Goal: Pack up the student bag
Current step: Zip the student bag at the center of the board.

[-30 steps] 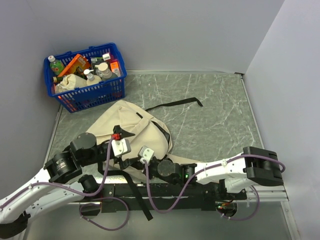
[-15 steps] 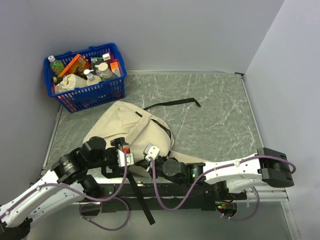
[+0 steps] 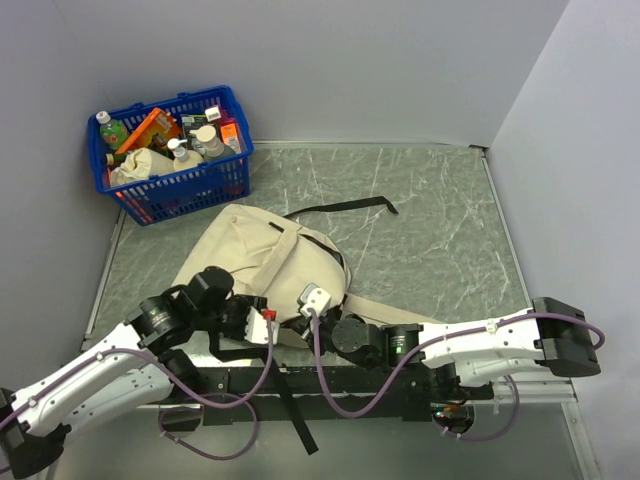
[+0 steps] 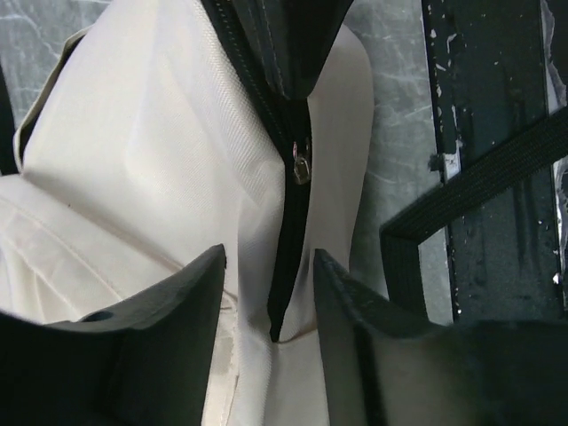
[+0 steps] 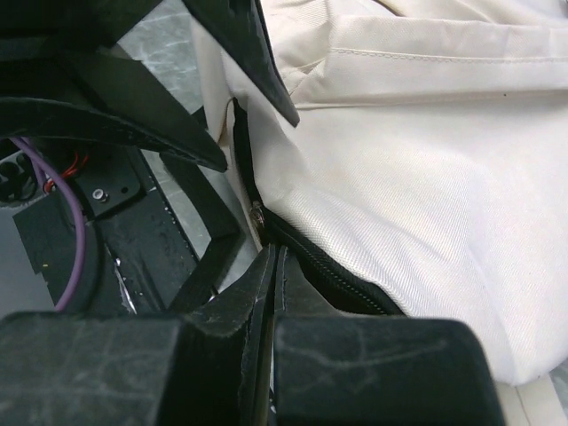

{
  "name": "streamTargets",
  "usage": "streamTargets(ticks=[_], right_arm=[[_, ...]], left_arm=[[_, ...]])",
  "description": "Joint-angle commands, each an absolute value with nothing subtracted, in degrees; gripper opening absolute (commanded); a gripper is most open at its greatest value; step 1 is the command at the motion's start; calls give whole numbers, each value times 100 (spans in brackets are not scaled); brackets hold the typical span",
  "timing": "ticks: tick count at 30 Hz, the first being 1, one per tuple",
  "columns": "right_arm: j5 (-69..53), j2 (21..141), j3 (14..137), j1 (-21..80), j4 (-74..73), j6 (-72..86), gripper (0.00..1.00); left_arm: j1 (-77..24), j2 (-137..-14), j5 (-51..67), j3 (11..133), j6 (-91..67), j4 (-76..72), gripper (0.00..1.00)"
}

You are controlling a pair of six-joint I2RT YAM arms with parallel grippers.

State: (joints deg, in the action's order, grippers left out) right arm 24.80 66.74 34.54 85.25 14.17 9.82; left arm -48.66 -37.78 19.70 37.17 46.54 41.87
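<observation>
Overhead, the student bag [image 3: 262,262] lies at the table's [image 3: 430,230] near edge, with the blue basket [image 3: 180,185] behind it. Only the wrist views show the zipper [image 4: 282,231]: left gripper [image 4: 269,266] parted astride it, right gripper [image 5: 271,257] clenched beside it; whether that one pinches fabric is unclear.

Robotics lab cell; plain grey partition walls [image 3: 350,60], marble-look table [image 3: 430,230] w/ bolted arms [image 3: 90,380]

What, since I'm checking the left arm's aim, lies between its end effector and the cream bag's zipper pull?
Nothing visible. The left end effector faces the small metal zipper pull on the soft cream-beige fabric backpack directly; the black webbing strap lies off to one side.
</observation>
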Motion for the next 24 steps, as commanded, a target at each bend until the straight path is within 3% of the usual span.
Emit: streamTargets(ticks=[1,3,8,12,18,24], right_arm=[[2786,6354,3472,8543,1424,1116,0],[2786,6390,3507,8552,1327,1151,0],[2830,6425,3481,8534,1205,1291,0],[2892,6250,3472,8464,898,1528,0],[3041,5574,3366,8271,115,2170,0],[2997,5379,3261,7937,-579,2531,0]], left_arm=[[-4843,-4103,2425,3727,4799,3728,43],[-4843,-4236,2557,3761,4712,3622,37],[-4843,-4676,2909,4008,4764,3902,36],[-4860,-4623,2962,3920,4799,3824,23],[-4869,-4737,2953,3955,4763,3665,12],[-4896,-4746,2997,3955,5053,3858,7]])
